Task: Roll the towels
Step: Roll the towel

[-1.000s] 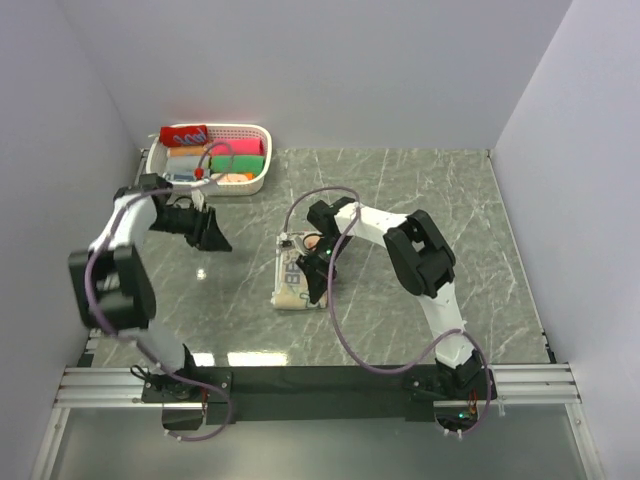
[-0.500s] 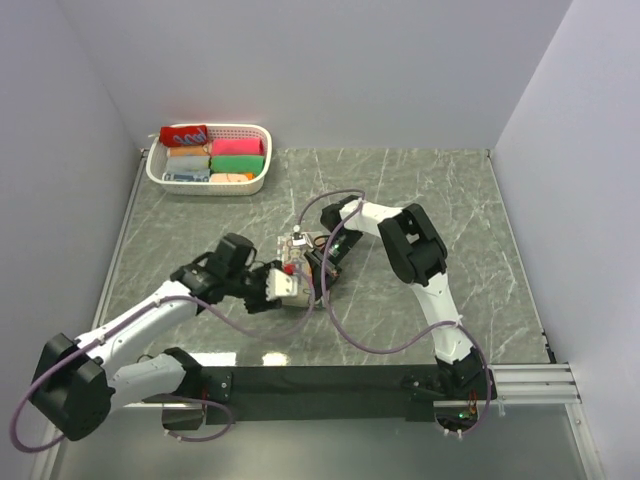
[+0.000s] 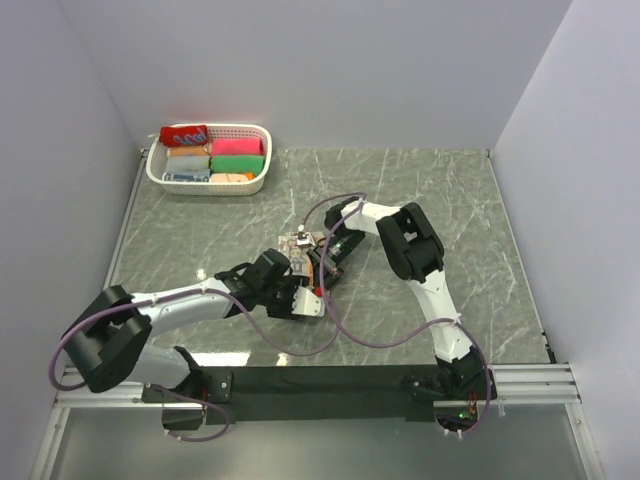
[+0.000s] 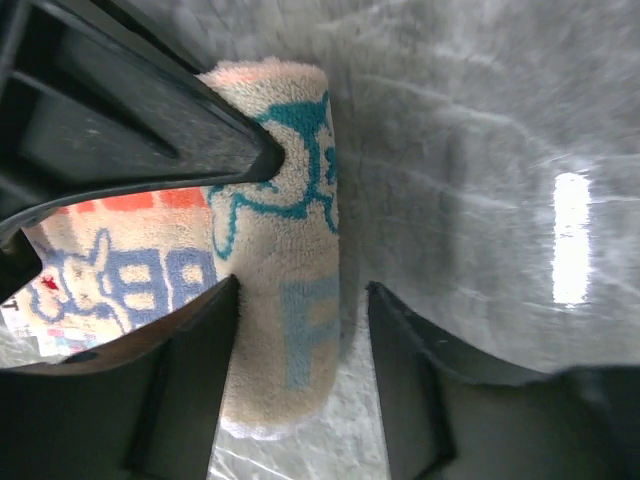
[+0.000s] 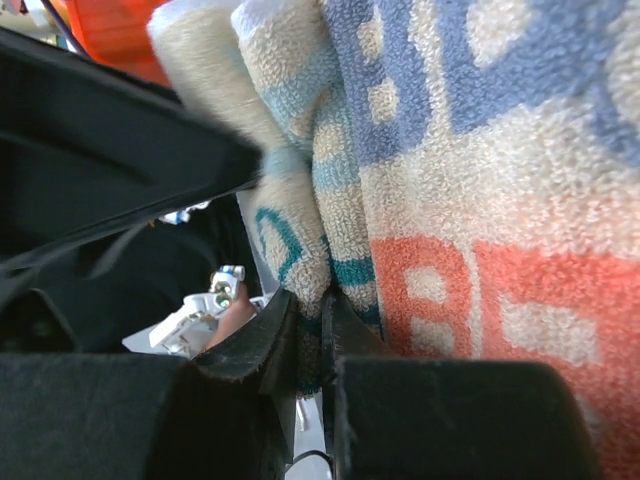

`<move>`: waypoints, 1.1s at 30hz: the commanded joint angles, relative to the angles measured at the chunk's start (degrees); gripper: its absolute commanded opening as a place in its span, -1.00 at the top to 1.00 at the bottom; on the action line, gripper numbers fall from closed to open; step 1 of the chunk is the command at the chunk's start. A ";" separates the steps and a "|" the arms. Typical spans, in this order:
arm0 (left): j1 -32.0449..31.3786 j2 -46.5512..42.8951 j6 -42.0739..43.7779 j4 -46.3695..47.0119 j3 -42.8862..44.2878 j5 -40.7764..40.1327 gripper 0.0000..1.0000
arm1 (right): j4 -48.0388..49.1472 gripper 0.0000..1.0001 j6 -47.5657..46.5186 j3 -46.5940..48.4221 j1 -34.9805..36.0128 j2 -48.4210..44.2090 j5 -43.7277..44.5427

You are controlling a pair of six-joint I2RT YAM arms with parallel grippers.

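Mid-roll on the cream towel (image 4: 285, 200): right gripper (image 5: 312, 335) pinches its folded edge, left gripper (image 4: 300, 292) straddles its rolled end with jaws apart, next needing to close and turn.

You are looking at a robotics lab test cell, not a home. Plain pale walls (image 3: 330, 70) box in a grey marble-patterned tabletop (image 3: 450, 200) on three sides. The left arm (image 3: 170, 300) and right arm (image 3: 425, 270) stand on an aluminium rail (image 3: 100, 382) along the near edge.
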 commanded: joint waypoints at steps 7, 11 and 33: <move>-0.32 8.12 3.20 -11.39 4.41 1.04 0.39 | 2.34 0.84 2.84 1.61 -1.93 0.49 0.98; -0.15 10.49 3.99 -18.95 6.26 4.29 0.70 | 5.93 0.54 6.43 -2.24 -3.94 -4.42 2.29; 16.37 48.02 -1.99 -56.57 46.24 21.17 0.74 | 28.82 0.27 3.47 -35.64 -23.74 -67.34 33.93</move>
